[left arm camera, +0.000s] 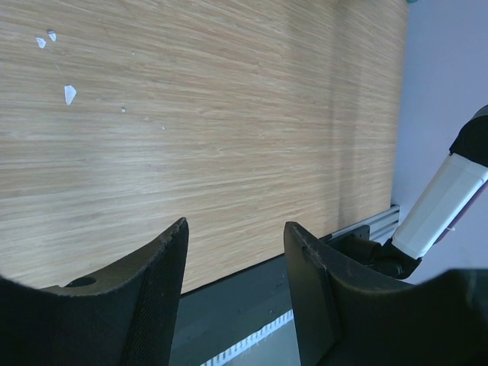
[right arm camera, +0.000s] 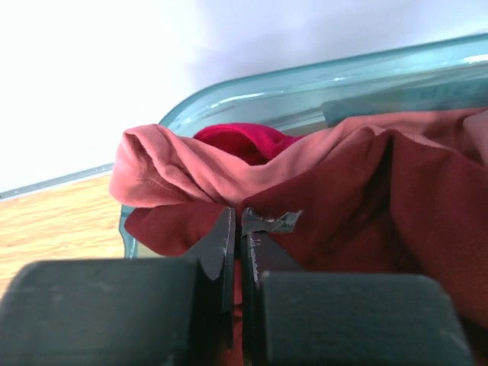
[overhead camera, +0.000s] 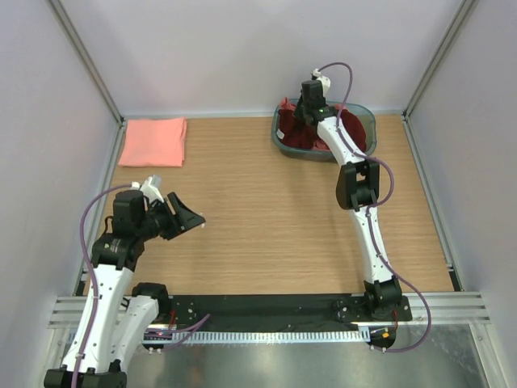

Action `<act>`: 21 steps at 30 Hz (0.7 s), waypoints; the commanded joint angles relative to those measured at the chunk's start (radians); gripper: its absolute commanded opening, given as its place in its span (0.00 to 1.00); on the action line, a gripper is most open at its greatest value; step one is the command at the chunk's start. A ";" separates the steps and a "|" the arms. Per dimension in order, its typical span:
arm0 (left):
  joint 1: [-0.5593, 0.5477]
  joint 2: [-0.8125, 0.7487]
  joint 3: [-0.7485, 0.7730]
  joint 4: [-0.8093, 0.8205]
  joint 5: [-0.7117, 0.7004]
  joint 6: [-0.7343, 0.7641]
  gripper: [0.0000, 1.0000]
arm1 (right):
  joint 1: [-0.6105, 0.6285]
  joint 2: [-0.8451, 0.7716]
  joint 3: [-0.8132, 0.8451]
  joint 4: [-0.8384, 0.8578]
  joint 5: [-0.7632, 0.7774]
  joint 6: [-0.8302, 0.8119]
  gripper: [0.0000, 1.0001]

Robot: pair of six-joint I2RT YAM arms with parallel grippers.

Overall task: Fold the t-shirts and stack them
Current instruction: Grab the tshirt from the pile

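Observation:
A folded salmon t-shirt lies flat at the table's far left. More t-shirts sit crumpled in the teal basket at the far right: a dark maroon one and a salmon one. My right gripper is down in the basket, shut on a pinch of cloth where the salmon and maroon shirts meet. My left gripper is open and empty, held well above bare wood near the left front; its fingers frame the table's front edge.
The wooden table is bounded by white walls with metal rails at the sides. A black strip and metal rail run along the front edge by the arm bases. Small white flecks lie on the wood.

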 commanded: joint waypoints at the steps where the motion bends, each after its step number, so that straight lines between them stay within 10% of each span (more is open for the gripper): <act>1: 0.001 0.003 0.033 0.014 0.045 -0.006 0.54 | 0.007 -0.076 0.064 0.020 0.035 -0.013 0.01; 21: 0.001 -0.056 0.089 0.028 0.054 -0.084 0.68 | -0.021 -0.498 0.205 0.312 0.167 -0.080 0.01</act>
